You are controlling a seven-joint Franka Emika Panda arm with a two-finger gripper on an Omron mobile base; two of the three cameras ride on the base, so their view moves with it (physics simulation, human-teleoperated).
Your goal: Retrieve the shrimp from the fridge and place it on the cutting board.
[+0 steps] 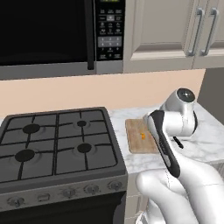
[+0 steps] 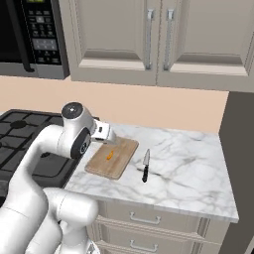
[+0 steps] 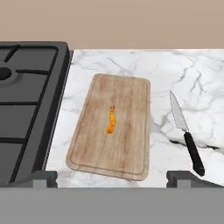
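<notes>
The shrimp [image 3: 111, 121], a tiny curved orange piece, lies alone near the middle of the light-brown wooden cutting board [image 3: 127, 148]. Both also show on the marble counter: the shrimp [image 2: 109, 155] on the cutting board [image 2: 121, 163], and from the other side the shrimp [image 1: 143, 135] on the cutting board [image 1: 133, 142]. My gripper [image 3: 112, 178] hangs above the board's near edge, clear of the shrimp. It is open, its two dark fingertips [image 3: 43, 177] wide apart with nothing between them. From the right base the gripper [image 2: 110, 138] sits over the board's back left corner.
A black-handled knife [image 3: 186, 135] lies on the marble counter [image 2: 188, 168] just right of the board. The black gas stovetop [image 1: 57, 144] adjoins the counter on the left. A microwave [image 1: 52, 30] and beige cabinets [image 2: 149, 39] hang above. A dark tall panel [image 2: 240, 158] bounds the counter's right end.
</notes>
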